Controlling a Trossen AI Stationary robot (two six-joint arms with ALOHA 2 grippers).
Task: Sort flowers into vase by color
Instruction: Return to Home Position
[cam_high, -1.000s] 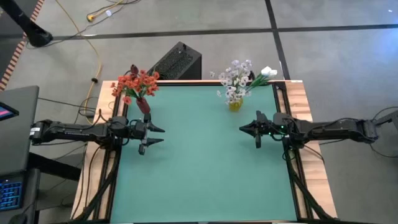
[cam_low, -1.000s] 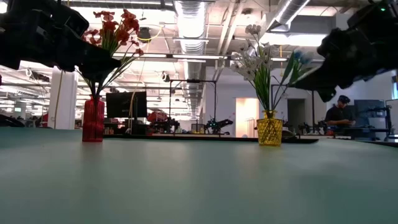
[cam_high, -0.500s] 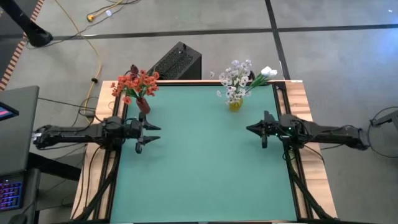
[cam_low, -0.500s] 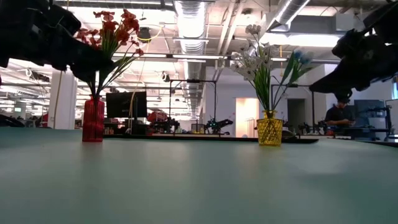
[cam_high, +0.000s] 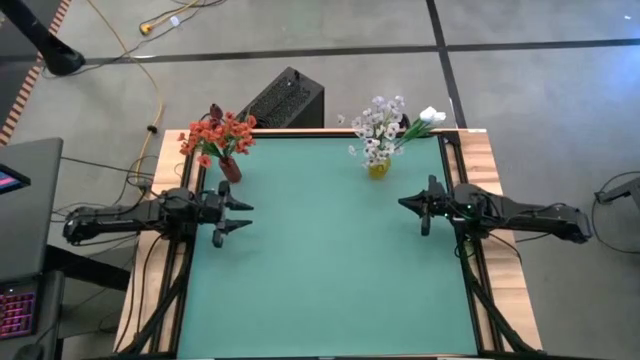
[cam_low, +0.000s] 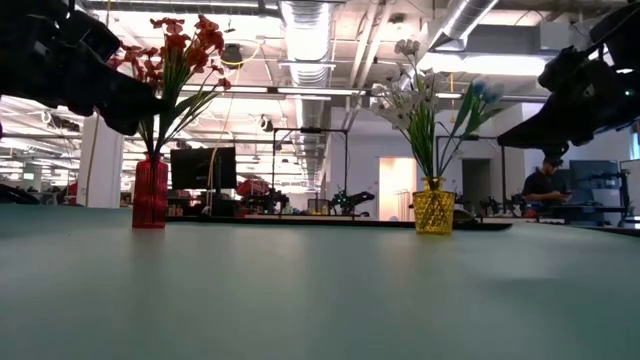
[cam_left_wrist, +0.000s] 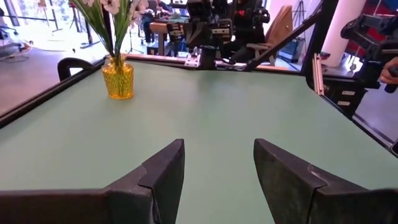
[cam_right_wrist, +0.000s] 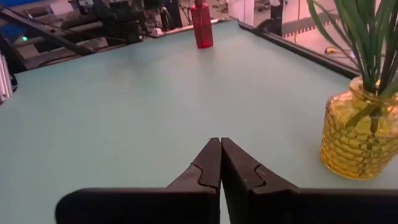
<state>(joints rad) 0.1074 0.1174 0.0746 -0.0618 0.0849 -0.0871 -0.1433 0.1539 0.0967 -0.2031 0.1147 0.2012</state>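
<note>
A red vase (cam_high: 231, 168) near the table's far left corner holds the red-orange blossom clusters (cam_high: 218, 133) and a dark red bud (cam_high: 215, 111) by their stems. A yellow glass vase (cam_high: 377, 169) near the far right holds white small-blossom sprays (cam_high: 377, 125) and white buds (cam_high: 431, 115); it shows too in the left wrist view (cam_left_wrist: 118, 77) and the right wrist view (cam_right_wrist: 357, 130). My left gripper (cam_high: 237, 215) is open above the table's left side, holding nothing. My right gripper (cam_high: 408, 208) is shut above the right side, empty.
The green mat (cam_high: 330, 270) spreads between the arms. Wooden borders and black rails (cam_high: 470, 270) run along the left and right sides. A black box (cam_high: 283, 98) stands on the floor past the far edge. A person (cam_low: 545, 185) sits in the room beyond.
Both arms have drawn back toward their own sides: my left gripper has moved toward the table's left edge, my right gripper toward the right edge. The right gripper has stayed shut. The vases and flowers have stayed put.
</note>
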